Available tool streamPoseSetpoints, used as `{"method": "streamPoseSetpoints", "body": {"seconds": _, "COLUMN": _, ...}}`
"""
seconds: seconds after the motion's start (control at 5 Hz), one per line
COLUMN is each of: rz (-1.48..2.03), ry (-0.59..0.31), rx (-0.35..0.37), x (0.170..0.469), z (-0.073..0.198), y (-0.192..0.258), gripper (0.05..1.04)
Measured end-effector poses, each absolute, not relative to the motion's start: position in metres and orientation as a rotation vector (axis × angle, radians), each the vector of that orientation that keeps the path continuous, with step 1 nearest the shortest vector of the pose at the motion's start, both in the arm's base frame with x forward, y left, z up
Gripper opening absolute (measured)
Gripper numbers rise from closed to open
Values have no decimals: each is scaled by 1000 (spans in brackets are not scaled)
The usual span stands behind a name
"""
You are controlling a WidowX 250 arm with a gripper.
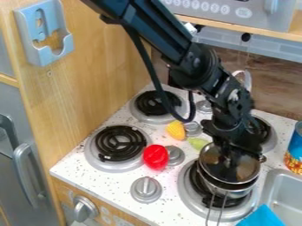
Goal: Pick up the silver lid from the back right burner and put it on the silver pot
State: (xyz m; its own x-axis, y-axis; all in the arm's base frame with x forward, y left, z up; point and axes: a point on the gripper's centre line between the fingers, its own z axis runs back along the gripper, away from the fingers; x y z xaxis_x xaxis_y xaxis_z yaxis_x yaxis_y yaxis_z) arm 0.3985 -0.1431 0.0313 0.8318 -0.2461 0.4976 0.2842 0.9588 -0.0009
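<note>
The black gripper (pixel 229 158) hangs at the right, its tip down over a small metal pot (pixel 229 187) on the front right burner. A round lid or pan with a brownish see-through middle (pixel 243 170) lies over the pot, and the gripper overlaps it from above. Whether the two touch is hard to tell. Two thin wire handles point toward the front edge. Left of the pot are a red toy (pixel 156 157), a yellow toy corn (pixel 175 130) and a pale green toy piece (pixel 198 143).
Black coil burners sit at the front left (pixel 120 143), back left (pixel 157 103) and back right. Several grey knobs (pixel 146 190) stand between them. A sink (pixel 282 190) with a blue item (pixel 262 217) is at the right, below a can (pixel 294 152). A wooden panel (pixel 88 70) bounds the left.
</note>
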Motion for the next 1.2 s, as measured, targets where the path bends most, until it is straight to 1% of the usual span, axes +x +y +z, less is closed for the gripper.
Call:
{"method": "streamPoseSetpoints", "body": {"seconds": 0.4, "rz": -317, "ry": -522, "rx": -89, "x": 395, "z": 32, "y": -155, "gripper": 324}}
{"method": "streamPoseSetpoints", "body": {"seconds": 1.2, "rz": -299, "ry": -522, "rx": -81, "x": 398, "z": 29, "y": -153, "gripper": 324}}
